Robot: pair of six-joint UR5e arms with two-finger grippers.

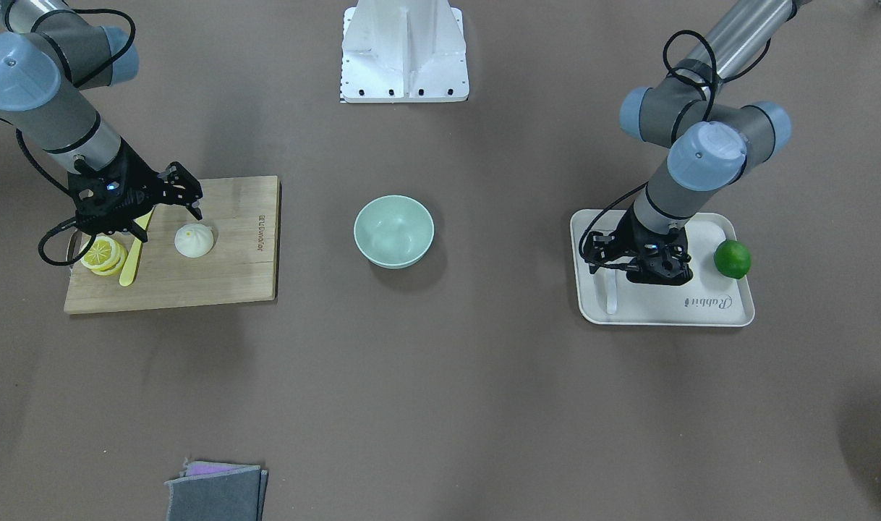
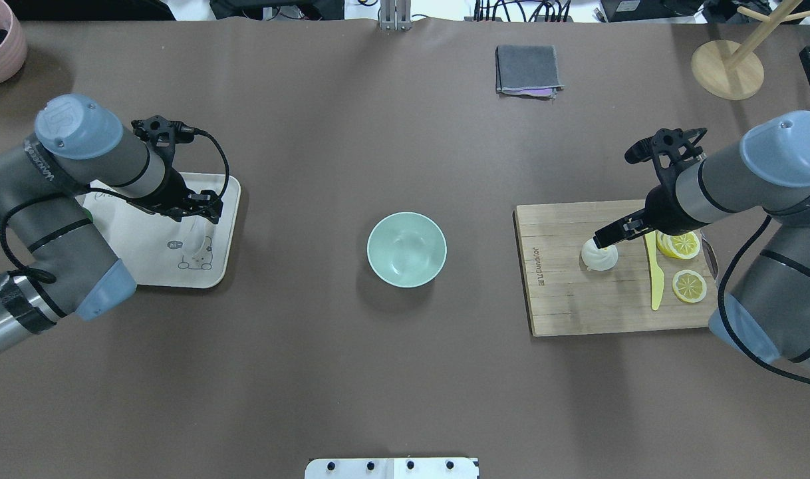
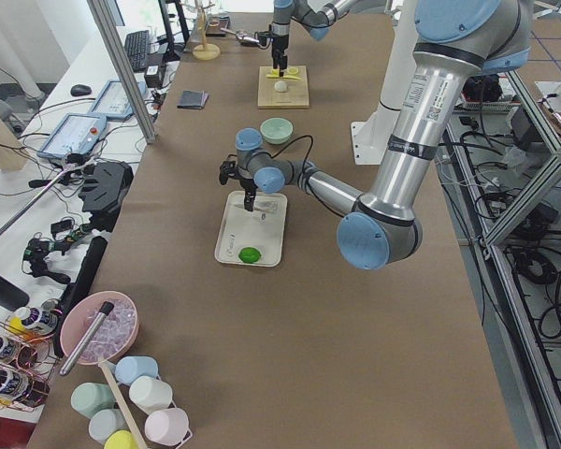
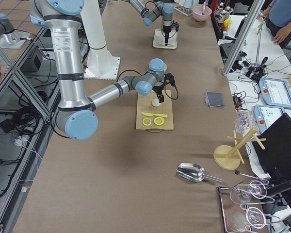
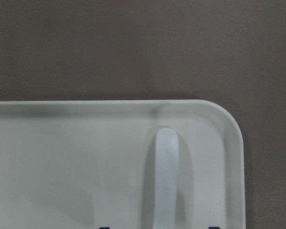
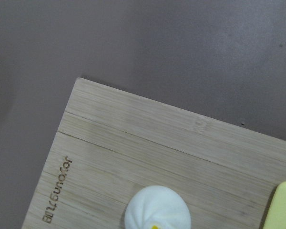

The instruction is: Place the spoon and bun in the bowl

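The white spoon lies on the white tray, its handle toward the tray's rim in the left wrist view. My left gripper hovers just above the spoon's handle and looks open and empty. The white pleated bun sits on the wooden cutting board. My right gripper hovers just behind and above the bun, open and empty. The bun shows at the bottom of the right wrist view. The mint-green bowl stands empty in the table's middle.
A green lime lies on the tray's far side from the spoon. Lemon slices and a yellow plastic knife lie on the board near the right gripper. A folded grey cloth lies at the operators' edge.
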